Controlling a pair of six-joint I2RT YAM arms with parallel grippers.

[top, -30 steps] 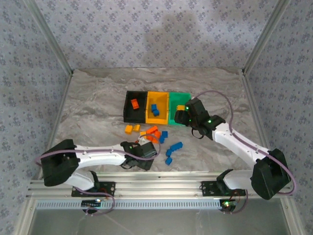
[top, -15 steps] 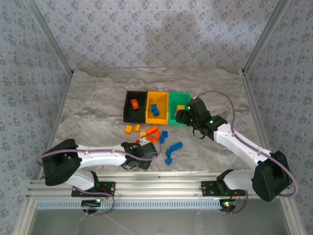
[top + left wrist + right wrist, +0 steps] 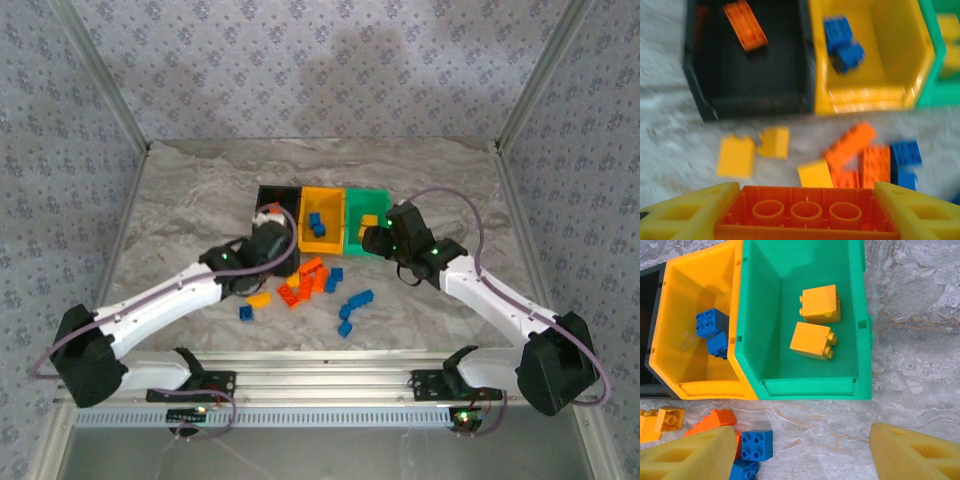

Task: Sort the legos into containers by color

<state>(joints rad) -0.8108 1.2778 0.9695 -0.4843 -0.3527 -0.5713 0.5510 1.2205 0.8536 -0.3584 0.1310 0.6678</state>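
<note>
The left gripper (image 3: 805, 190) pinches one red-orange brick (image 3: 805, 220) between its two yellow fingers (image 3: 690, 212), which press on the short ends of the brick. The brick's long axis goes from finger to finger, across the left wrist view and approx. parallel to the front wall of the black bin (image 3: 755, 107). Three round tubes face the camera, so it is probably the hollow underside that looks up and the studs point away (the picture is a bit blurred here). In the top view this gripper (image 3: 268, 218) is at the near edge of the black bin, where one orange brick (image 3: 745, 25) already lies.

The right gripper (image 3: 802, 450) is spread wide with nothing between its fingers. It hangs just before the green bin (image 3: 810, 387), which has two yellow bricks (image 3: 821, 303) inside. The yellow bin (image 3: 870, 97) contains blue bricks (image 3: 842, 42). Other legos lie loose on the table (image 3: 180, 220) in front of the bins, e.g. a yellow one (image 3: 736, 156), an orange one (image 3: 850, 145) and a blue one (image 3: 905, 152).

By judgement, such a brick is light, hard and stiff, not fragile, and its smooth walls are a little slippery. The best hold is on two flat opposite walls, not on the studs.
</note>
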